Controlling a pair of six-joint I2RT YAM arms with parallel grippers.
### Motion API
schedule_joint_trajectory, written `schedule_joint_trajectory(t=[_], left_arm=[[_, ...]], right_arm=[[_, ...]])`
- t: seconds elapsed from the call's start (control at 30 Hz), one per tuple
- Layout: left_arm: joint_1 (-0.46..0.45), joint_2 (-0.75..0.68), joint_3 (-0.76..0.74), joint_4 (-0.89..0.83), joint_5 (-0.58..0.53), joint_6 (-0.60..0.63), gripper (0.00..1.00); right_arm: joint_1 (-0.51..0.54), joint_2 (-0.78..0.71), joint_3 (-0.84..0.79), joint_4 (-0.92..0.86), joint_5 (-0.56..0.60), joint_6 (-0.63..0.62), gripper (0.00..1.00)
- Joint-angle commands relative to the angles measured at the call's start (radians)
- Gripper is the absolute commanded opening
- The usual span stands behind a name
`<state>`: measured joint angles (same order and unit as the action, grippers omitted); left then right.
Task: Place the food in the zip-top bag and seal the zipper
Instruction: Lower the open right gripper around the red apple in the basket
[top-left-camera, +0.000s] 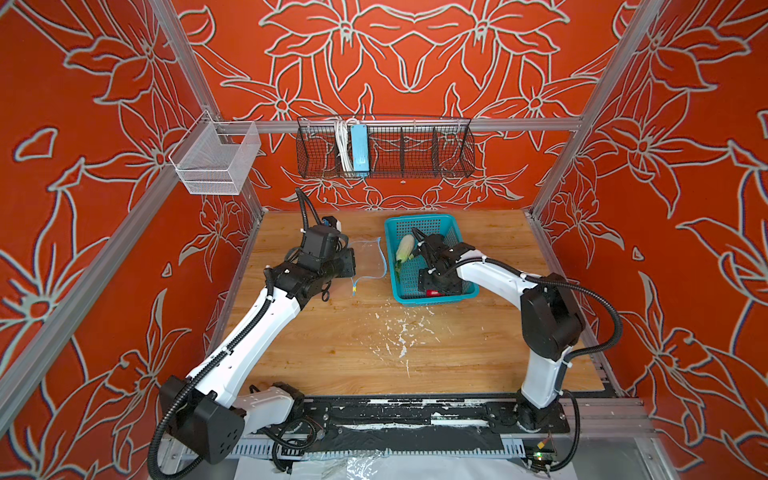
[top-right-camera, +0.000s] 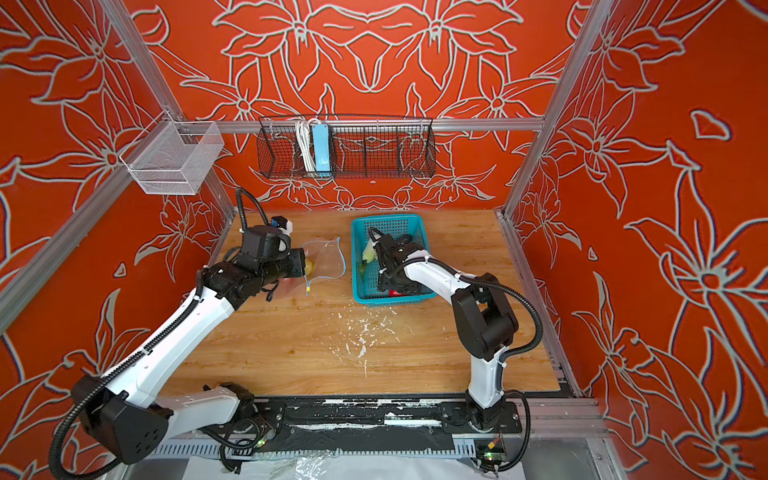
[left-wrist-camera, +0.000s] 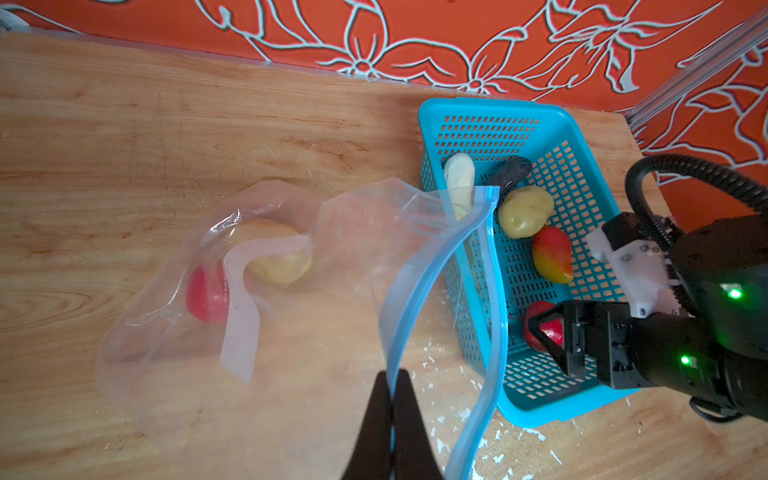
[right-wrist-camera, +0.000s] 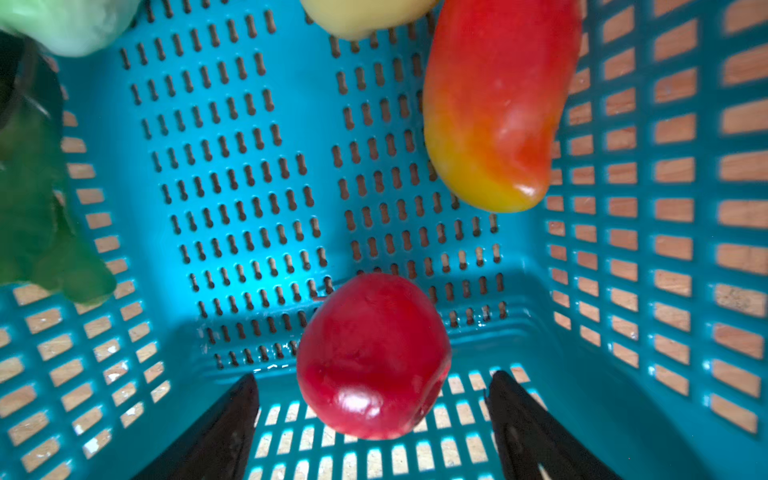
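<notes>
The wooden desk (top-left-camera: 374, 353) holds a teal basket (left-wrist-camera: 490, 109). Just beside the basket lies the clear zip-top bag (left-wrist-camera: 340, 249). The bag rests on the desk with its mouth open toward the basket.

The left fingers (left-wrist-camera: 384, 399) are pinched tight on the blue zipper (left-wrist-camera: 419, 282) strip and hold that edge of the mouth up. The right fingers (right-wrist-camera: 237, 411) are down inside the basket, spread wide. A red tomato (right-wrist-camera: 372, 357) sits between them with a gap on each side, so they are not holding it.

Inside the bag are a yellow potato (left-wrist-camera: 278, 257) and another tomato (left-wrist-camera: 205, 295). The basket also holds a white-green leafy vegetable (left-wrist-camera: 459, 174), a second potato (left-wrist-camera: 525, 212), a red-yellow fruit (left-wrist-camera: 552, 255) and a dark eggplant (left-wrist-camera: 513, 170).
</notes>
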<state>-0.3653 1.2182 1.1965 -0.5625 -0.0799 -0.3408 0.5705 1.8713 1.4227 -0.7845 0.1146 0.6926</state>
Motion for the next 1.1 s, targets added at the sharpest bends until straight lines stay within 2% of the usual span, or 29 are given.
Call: schedule_joint_trajectory(t=[0.0,0.57,1.0,1.07], left_arm=[[0.008,-0.003,-0.005,0.004,0.003,-0.002,0.00],[0.008,-0.009,-0.005,0.003,0.001,-0.001,0.00],[0.008,-0.012,-0.005,0.002,0.000,-0.001,0.00],[0.008,-0.012,-0.005,0.003,-0.001,-0.001,0.00]], right_arm=[[-0.004,0.029,-0.003,-0.006,0.002,0.019,0.86],[-0.011,0.074,0.028,-0.014,-0.018,0.029,0.76],[-0.011,0.072,0.014,-0.002,-0.036,0.030,0.61],[-0.011,0.072,0.014,-0.002,-0.039,0.031,0.56]])
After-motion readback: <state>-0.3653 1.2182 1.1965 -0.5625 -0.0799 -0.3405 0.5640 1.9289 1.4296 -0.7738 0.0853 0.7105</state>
